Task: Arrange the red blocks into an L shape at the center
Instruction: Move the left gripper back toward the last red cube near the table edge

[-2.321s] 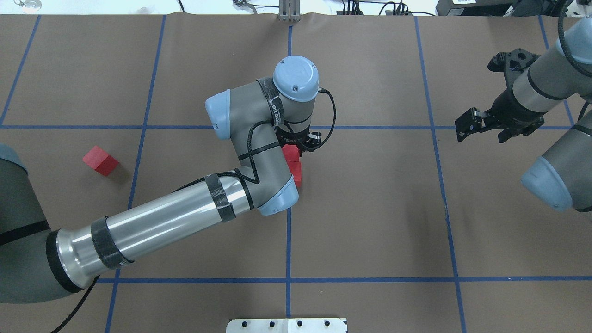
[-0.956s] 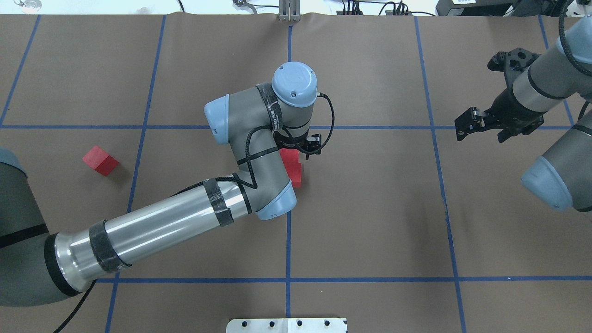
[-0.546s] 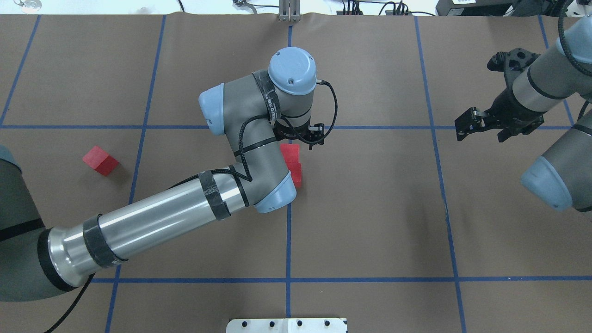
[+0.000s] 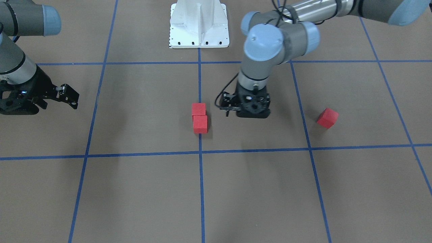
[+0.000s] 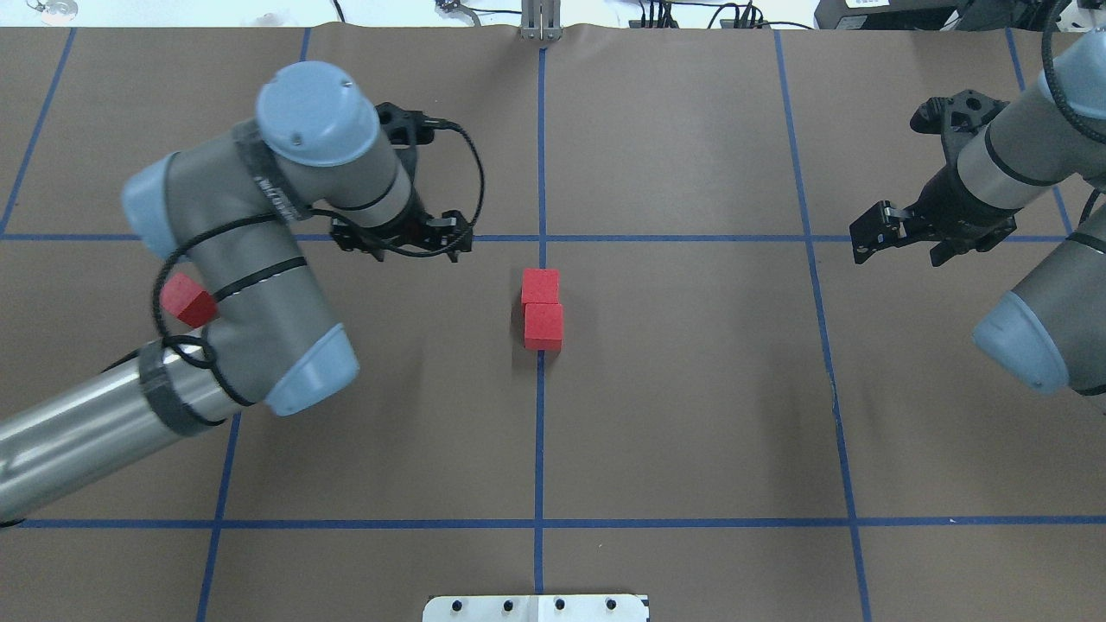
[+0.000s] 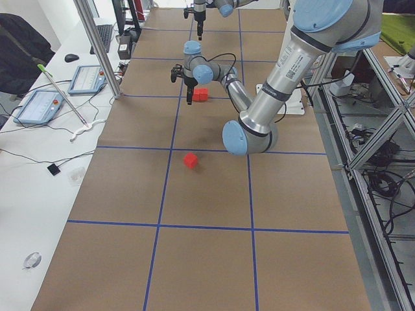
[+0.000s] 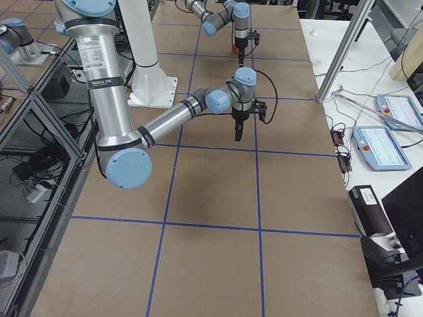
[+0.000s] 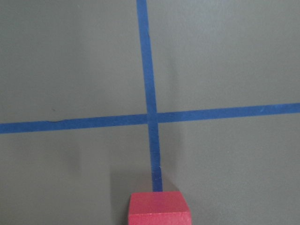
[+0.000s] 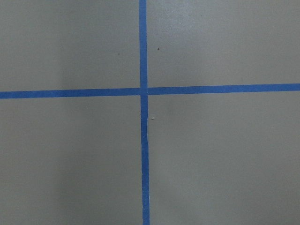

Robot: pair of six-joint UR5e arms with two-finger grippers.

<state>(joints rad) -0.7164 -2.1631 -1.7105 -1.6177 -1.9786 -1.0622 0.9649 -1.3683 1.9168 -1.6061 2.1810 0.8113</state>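
Desk [image 5: 691,415] covered in brown matte sheet, gridded with blue tape [image 5: 539,432]. At its nine o'clock side, white bench [image 6: 39,188] carrying two tablets [image 6: 39,105], keyboard [image 6: 104,39] and loose cables [image 6: 39,152]. Aluminium post [image 6: 96,45] stands at bench edge.

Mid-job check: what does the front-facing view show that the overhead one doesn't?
Front-facing only: the third small red cube whole, lying alone, and the full white metal base. Overhead only: cables past the table's far edge; there the left arm half hides that cube. Both: two red cubes touching, in line along the centre blue tape line.
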